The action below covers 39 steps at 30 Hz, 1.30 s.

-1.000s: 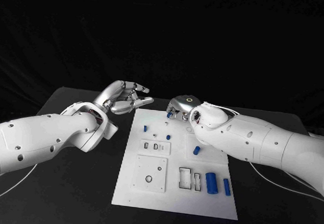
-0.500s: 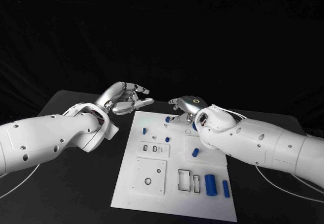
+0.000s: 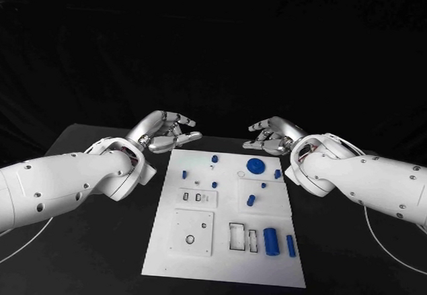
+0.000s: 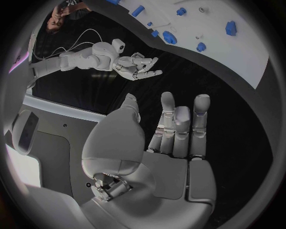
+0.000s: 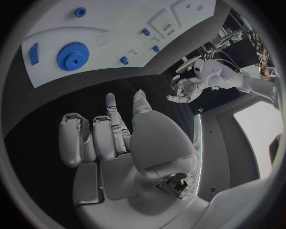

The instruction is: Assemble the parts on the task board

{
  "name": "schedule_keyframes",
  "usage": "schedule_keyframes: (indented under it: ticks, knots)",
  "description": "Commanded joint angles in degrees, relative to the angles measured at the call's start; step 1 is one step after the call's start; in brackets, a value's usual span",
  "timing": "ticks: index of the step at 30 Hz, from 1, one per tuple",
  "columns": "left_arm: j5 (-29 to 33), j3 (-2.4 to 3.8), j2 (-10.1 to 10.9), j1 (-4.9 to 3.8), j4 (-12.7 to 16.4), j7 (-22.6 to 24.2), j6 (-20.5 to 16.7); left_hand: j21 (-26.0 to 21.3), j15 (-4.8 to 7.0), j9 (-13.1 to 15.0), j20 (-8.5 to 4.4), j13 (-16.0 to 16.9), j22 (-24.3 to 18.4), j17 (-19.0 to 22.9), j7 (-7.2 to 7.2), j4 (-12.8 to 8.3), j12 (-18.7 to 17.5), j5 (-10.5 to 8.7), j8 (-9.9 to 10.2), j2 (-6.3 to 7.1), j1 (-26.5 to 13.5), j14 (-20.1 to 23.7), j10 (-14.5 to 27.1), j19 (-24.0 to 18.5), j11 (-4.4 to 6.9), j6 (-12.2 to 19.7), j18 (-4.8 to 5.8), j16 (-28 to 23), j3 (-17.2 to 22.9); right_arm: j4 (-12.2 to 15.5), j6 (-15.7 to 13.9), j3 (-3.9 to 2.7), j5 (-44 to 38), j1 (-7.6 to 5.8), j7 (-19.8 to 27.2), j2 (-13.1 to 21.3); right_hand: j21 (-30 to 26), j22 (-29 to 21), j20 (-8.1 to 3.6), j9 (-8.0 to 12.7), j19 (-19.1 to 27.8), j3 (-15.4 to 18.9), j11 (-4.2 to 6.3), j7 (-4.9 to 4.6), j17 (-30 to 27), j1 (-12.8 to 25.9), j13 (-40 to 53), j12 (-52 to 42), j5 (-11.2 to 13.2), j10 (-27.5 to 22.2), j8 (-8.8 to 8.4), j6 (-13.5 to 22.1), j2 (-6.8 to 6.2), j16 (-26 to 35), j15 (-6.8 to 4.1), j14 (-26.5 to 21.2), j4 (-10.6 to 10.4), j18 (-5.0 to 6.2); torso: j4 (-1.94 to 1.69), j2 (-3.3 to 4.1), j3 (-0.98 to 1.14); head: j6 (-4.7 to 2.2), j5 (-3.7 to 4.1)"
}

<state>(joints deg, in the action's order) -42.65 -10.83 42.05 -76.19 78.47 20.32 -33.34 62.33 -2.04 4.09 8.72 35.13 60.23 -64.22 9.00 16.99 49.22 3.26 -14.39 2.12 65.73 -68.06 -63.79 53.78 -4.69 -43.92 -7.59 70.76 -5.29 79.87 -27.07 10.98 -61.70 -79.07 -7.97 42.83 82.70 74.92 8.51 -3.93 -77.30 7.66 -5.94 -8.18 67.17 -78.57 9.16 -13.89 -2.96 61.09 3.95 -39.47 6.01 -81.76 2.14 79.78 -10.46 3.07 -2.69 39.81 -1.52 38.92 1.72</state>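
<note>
Presently, item one: the left hand [image 3: 166, 132], raised above the table just off the far left corner of the task board [image 3: 192, 261], fingers apart, nothing in them. Item two: the right hand [image 3: 273, 135], raised off the far right corner in mirror pose, fingers loosely spread, likewise carrying nothing; the right wrist view confirms a bare palm.

Step in hand, as judged: selecting and reaching for the next loose part. To do it well, one hand should descend alone while the other stands off, approaching from above so the fingers do not sweep neighbouring pieces, and should pinch a small piece by its sides, not its ends, keeping it upright for its seat.

Item three: the board, a long white plate lying lengthwise in the middle of the black table. Near end: two blue cylinders [image 3: 271, 241] lying side by side at the right, beside two open rectangular recesses [image 3: 238, 235]; a raised square plate [image 3: 191, 231] with a small hole at the left. Middle: a smaller raised block [image 3: 197, 198] with slots, and a short blue peg [image 3: 251, 199] to its right. Far end: a blue gear [image 3: 255, 166] lying flat, with several small blue pieces [image 3: 214, 159] scattered to its left.
</note>
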Motion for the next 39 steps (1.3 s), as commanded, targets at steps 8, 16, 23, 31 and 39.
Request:
schedule_keyframes:
  ticks: [8, 16, 23, 31, 39]
  knots:
    - [-0.2, -0.14, -0.4, 0.01, -0.1, 1.0, 1.0, -0.4, 0.08, -0.1, 0.01, -0.1, -0.1, 0.0, -0.17, -0.3, -0.2, -0.33, 0.3, -0.37, 0.1, 0.4, -0.2, -0.6, 0.05, -0.4, -0.40, -0.2, 0.1, -1.1, 6.9, 0.22, 6.0, 0.11, 1.7, 1.6, -5.3, 0.0, 0.79, 0.0, 9.2, 3.5, -0.33, 4.48, 16.9, 3.0, 70.7, -71.3, -0.3, 5.2, -0.05, 4.9, -0.69, -6.8, 0.76, 4.7, -2.6, 1.18, 0.21, -0.07, -0.06, 0.50, 1.01]
    - [-0.2, -0.15, -0.2, 0.01, 0.1, 0.9, 0.9, -0.4, 0.08, -0.1, 0.01, -0.1, -0.1, 0.0, -0.17, -0.3, -0.2, -0.33, 0.3, -0.37, 0.1, 0.4, -0.2, -0.6, 0.05, -0.4, -0.40, -0.2, 0.1, -3.1, 6.8, 0.32, 1.4, 0.57, -0.7, 1.4, 6.0, 13.6, 1.38, -1.6, -9.9, 3.2, -1.15, 4.71, 22.8, 6.5, 80.8, -76.1, -0.1, 28.9, 2.16, -2.2, -2.83, -8.2, 2.70, 10.2, -4.4, -2.55, 0.25, -0.15, -0.04, 0.79, 1.34]
    - [-0.2, -0.15, 0.0, 0.00, 0.3, 1.0, 0.9, -0.4, 0.08, -0.1, 0.01, -0.1, -0.1, 0.0, -0.17, -0.3, -0.2, -0.33, 0.3, -0.37, 0.1, 0.4, -0.2, -0.6, 0.05, -0.4, -0.40, -0.2, 0.1, -5.3, 4.7, 0.35, -6.9, 1.48, -2.3, 0.1, 7.3, 15.1, 1.46, -3.7, -12.7, -0.7, 0.22, 3.47, 22.8, 8.9, 80.8, -76.1, -1.5, 28.9, 4.58, -7.1, -5.13, -8.2, 1.45, 10.2, -5.4, -3.07, 0.24, -0.09, 0.01, 0.84, 1.43]
    - [-0.2, -0.14, 0.5, -0.01, 0.7, 1.0, 0.8, -0.4, 0.08, -0.1, 0.01, -0.1, -0.1, 0.0, -0.17, -0.3, -0.2, -0.33, 0.3, -0.37, 0.1, 0.4, -0.2, -0.6, 0.05, -0.4, -0.40, -0.2, 0.1, -7.5, 5.2, 0.35, -17.5, 3.12, -6.1, -1.8, 7.3, 15.1, -0.72, -4.8, -12.7, -5.6, 2.03, 1.21, 22.8, 5.9, 80.8, -76.1, -3.2, 28.9, 4.83, -9.6, -5.88, -8.2, -0.97, 10.2, -2.1, -3.07, 0.21, -0.02, 0.05, 0.80, 1.12]
    - [-0.2, -0.13, 1.0, -0.02, 1.1, 0.9, 0.7, -0.4, 0.08, -0.1, 0.01, -0.1, -0.1, 0.0, -0.17, -0.3, -0.2, -0.33, 0.3, -0.37, 0.1, 0.4, -0.2, -0.6, 0.05, -0.4, -0.40, -0.2, 0.1, -9.4, 6.3, 0.34, -21.3, 4.18, -7.2, -3.4, 7.3, 15.1, -1.25, -5.1, -12.7, -7.5, 1.89, 0.95, 22.8, 4.3, 80.8, -76.1, -4.9, 28.9, 4.70, -10.9, -7.05, -8.2, -1.34, 10.2, 0.2, -3.07, 0.31, -0.05, 0.04, 1.12, 0.96]
